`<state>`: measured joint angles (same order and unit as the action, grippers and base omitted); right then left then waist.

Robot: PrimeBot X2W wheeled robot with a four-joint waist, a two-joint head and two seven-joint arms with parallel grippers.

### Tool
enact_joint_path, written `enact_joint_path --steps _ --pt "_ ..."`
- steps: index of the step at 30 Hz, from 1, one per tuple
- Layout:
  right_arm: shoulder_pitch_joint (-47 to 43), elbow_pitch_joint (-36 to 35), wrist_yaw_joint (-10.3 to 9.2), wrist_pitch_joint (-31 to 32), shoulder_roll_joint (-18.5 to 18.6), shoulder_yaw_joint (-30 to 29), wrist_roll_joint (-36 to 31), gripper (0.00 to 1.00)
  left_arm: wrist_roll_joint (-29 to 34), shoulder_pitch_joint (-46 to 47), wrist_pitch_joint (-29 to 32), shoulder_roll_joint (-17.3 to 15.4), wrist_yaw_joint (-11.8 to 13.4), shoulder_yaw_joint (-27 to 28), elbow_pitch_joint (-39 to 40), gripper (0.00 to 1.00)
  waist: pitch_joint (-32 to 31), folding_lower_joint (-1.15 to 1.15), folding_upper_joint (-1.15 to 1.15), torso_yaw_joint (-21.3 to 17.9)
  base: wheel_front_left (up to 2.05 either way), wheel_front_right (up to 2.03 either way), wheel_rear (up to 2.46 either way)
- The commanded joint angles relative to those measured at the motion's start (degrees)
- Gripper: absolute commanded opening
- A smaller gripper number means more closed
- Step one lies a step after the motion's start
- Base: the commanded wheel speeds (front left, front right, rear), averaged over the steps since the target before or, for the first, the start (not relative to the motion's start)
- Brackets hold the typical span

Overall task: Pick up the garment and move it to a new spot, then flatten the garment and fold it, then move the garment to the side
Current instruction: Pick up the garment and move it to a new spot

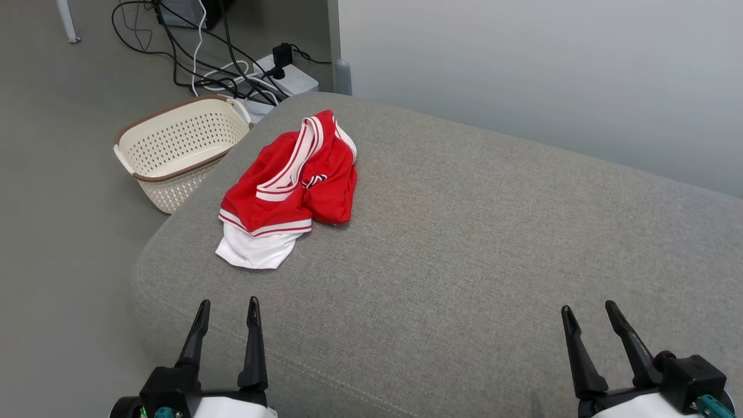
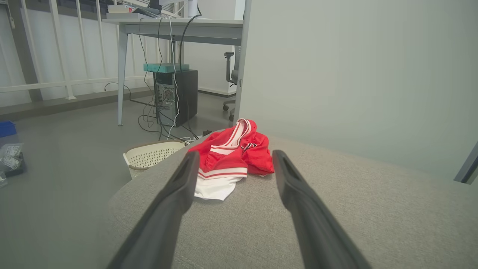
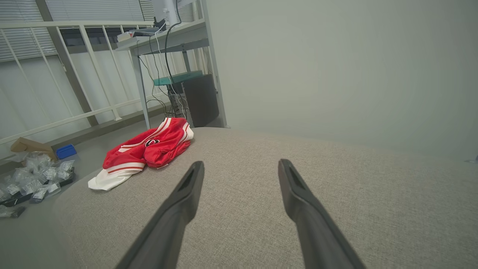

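The crumpled red-and-white jersey (image 1: 290,186) lies straight beyond the left gripper (image 1: 228,303), far left of the right gripper (image 1: 588,307); both gape empty.

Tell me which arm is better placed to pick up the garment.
Left. The garment lies straight ahead of the open left gripper; the right gripper, also open, is well off to the side of it.

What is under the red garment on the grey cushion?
The garment lies crumpled straight on the grey cushion; a white layer of it pokes out beneath the red at the near edge. Anything tucked under the heap is covered.
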<state>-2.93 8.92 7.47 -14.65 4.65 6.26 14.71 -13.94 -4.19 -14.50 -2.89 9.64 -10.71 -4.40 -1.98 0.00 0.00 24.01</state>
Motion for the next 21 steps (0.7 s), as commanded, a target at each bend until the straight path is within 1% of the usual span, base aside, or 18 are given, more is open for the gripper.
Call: enact_joint_path --steps 1,8,16,21 --pt "2.2 -1.3 0.02 -0.3 1.3 1.5 0.7 1.00 -0.7 3.5 -0.5 0.0 0.6 2.1 1.3 1.00 0.6 0.00 0.00 -0.1 0.00 0.00 0.00" --pt "5.1 -2.1 0.02 -0.3 4.3 2.9 0.7 1.00 -3.4 7.8 -0.5 0.0 2.0 2.5 0.6 1.00 6.3 0.00 0.00 -1.1 0.00 0.00 0.00" --pt "10.6 -2.5 0.02 -0.3 9.5 5.0 0.6 1.00 -6.7 16.8 -0.5 0.0 4.3 4.0 -1.7 1.00 14.5 0.00 0.00 -2.4 0.00 0.00 0.00" --pt "13.8 -2.9 0.02 -0.3 12.7 6.7 0.8 1.00 -9.4 24.2 -0.5 0.0 3.4 6.2 -5.5 1.00 19.0 0.00 0.00 -3.2 0.00 0.00 0.00"
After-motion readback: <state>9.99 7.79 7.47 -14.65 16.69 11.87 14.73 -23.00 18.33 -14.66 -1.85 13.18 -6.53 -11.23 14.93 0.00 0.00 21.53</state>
